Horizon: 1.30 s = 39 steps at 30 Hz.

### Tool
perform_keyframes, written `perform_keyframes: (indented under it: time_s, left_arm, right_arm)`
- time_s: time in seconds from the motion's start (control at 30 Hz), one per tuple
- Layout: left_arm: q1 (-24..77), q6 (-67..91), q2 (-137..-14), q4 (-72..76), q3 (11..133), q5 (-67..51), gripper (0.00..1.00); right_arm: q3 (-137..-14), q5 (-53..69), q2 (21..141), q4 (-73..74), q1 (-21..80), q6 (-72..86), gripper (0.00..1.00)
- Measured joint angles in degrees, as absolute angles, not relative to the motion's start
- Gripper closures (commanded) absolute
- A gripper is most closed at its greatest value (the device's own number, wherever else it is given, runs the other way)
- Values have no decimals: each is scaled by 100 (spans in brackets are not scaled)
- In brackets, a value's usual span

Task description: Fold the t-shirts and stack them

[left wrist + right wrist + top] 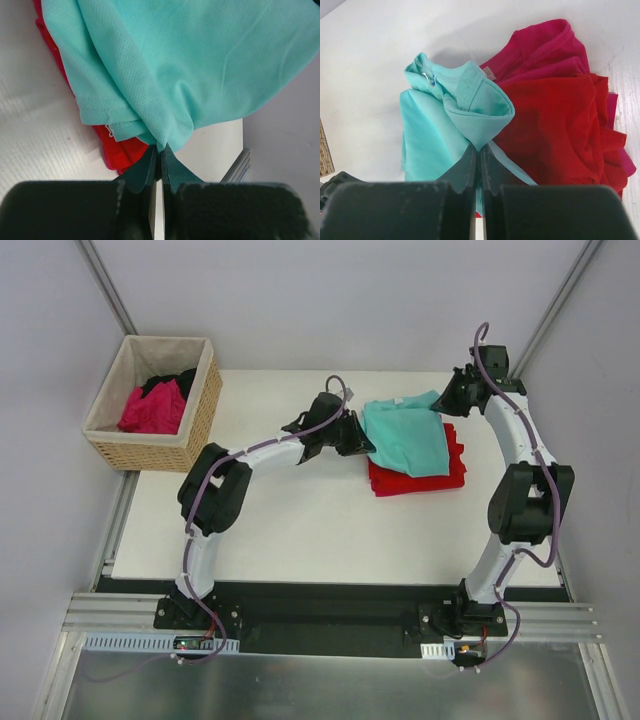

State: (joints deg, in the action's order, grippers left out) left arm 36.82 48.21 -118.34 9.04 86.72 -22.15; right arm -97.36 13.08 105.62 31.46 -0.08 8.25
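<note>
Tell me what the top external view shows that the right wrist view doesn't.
Only the top external view: magenta cloth and black cloth inside the woven tan basket. Only the right wrist view: a magenta soft-cloth shirt under the bright red soft-cloth t-shirt, and the right gripper shut on a fold of the teal soft-cloth t-shirt. Both: that teal t-shirt held up over the red one.

The top camera is looking down from above the near edge, taking in the whole table (300, 530). The left wrist camera is facing right and the right one left, both pressing close on the teal t-shirt (405, 435), which all three are sharing.
</note>
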Motion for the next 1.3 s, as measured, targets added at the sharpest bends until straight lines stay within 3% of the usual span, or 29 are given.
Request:
perform_keyframes:
  time_s: [0.63, 1.3]
  left_arm:
    - [3909, 4882, -12372, 875, 9400, -2412, 100]
    - [4160, 4912, -12160, 1057, 8842, -2401, 100]
  right_arm:
    - [-10071, 1509, 10851, 3074, -495, 902, 99]
    - [-9437, 1549, 10608, 2871, -517, 985, 99]
